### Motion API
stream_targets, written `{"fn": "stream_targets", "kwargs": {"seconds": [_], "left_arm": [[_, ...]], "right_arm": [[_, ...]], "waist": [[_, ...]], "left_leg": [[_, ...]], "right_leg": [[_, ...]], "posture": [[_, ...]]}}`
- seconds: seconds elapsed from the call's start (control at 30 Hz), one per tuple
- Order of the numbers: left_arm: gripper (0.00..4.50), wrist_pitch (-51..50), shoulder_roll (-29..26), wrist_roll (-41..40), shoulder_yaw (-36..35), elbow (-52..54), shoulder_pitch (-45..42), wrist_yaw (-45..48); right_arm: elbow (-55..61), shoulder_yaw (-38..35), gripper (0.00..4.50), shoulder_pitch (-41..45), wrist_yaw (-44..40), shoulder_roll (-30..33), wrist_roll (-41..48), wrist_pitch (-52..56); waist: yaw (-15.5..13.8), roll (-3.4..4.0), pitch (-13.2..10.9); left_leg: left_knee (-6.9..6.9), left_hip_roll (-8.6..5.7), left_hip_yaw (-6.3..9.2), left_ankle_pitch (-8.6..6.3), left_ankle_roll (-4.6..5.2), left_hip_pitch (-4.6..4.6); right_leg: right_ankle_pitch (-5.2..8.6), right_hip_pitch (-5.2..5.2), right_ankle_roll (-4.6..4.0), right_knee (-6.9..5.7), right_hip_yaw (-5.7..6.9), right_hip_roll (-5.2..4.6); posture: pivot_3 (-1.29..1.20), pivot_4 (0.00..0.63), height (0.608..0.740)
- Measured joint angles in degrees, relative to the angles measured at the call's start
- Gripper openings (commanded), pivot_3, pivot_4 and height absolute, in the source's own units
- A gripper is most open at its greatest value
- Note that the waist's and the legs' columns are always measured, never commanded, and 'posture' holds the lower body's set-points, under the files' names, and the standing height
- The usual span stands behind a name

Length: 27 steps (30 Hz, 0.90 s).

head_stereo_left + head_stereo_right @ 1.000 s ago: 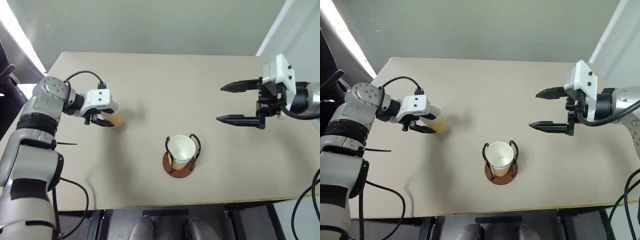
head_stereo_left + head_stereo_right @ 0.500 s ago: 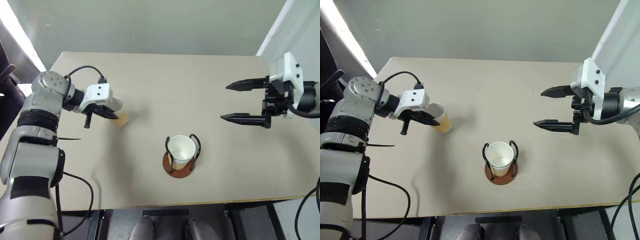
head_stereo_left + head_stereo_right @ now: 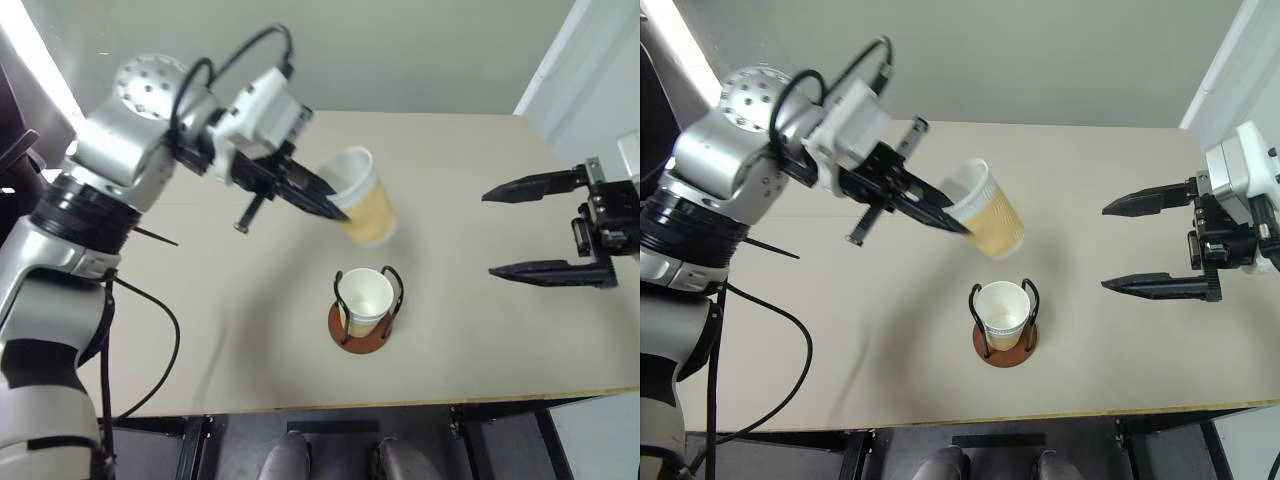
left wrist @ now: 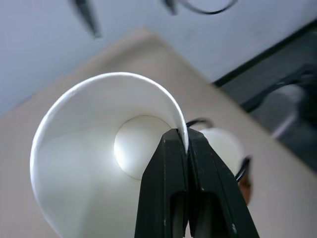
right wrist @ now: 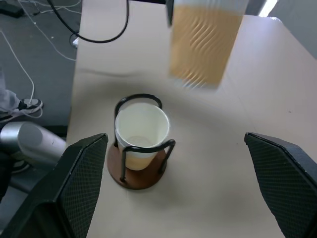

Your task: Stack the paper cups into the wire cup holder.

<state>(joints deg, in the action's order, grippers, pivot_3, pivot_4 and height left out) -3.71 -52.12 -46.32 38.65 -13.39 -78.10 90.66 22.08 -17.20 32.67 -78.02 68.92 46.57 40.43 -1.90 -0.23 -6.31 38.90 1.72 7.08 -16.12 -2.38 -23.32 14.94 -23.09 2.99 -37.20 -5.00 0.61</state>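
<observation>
The left gripper [image 3: 952, 219] pinches the rim wall of 1 paper cup [image 3: 990, 220], 1 finger inside and 1 outside, carrying it tilted in the air above the wire cup holder [image 3: 1004, 322], which already has a cup [image 3: 1002, 309] seated in it. The right gripper [image 3: 1125, 248] hangs wide open and empty, well to the side. The held cup looks very light and thin-walled, easily crushed, so a gentle pinch at the stiffer rolled rim seems the right hold.

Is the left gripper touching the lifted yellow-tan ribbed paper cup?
Touching. The left wrist view shows the left gripper pinching the cup's white rim.
</observation>
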Motion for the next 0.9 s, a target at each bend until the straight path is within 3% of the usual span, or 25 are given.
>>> {"fn": "stream_targets", "kwargs": {"seconds": [0.47, 0.87, 0.9], "left_arm": [[0.01, 15.3, -1.2, 0.6, 20.6, 1.2, -6.7, 0.0], [0.01, 23.8, 0.9, 1.8, 28.1, -4.0, -8.8, 0.0], [0.2, 23.7, 1.0, 1.6, 28.3, -4.0, -9.1, 0.0]], "right_arm": [[7.4, -6.5, 4.5, -1.9, 4.4, 3.0, 8.2, 4.9], [9.8, -9.1, 4.5, -3.0, 7.2, 4.8, 10.8, 6.1], [9.8, -9.1, 4.5, -3.0, 7.3, 4.9, 11.0, 6.2]], "waist": [[0.0, 0.02, 0.0], [-0.2, 0.03, 0.0], [-0.2, 0.03, 0.0]], "left_leg": [[-0.01, -0.02, 0.02, -0.14, 0.21, 0.08], [0.01, -0.02, 0.03, -0.2, 0.23, -0.02], [0.01, -0.02, 0.03, -0.2, 0.22, -0.03]], "right_leg": [[0.0, 0.19, 0.0, 0.19, 0.0, -0.02], [0.01, 0.18, 0.01, 0.24, 0.02, -0.02], [0.01, 0.17, 0.01, 0.24, 0.02, -0.03]], "posture": [[0.0, 0.15, 0.74], [0.0, 0.15, 0.74], [0.0, 0.15, 0.74]]}}
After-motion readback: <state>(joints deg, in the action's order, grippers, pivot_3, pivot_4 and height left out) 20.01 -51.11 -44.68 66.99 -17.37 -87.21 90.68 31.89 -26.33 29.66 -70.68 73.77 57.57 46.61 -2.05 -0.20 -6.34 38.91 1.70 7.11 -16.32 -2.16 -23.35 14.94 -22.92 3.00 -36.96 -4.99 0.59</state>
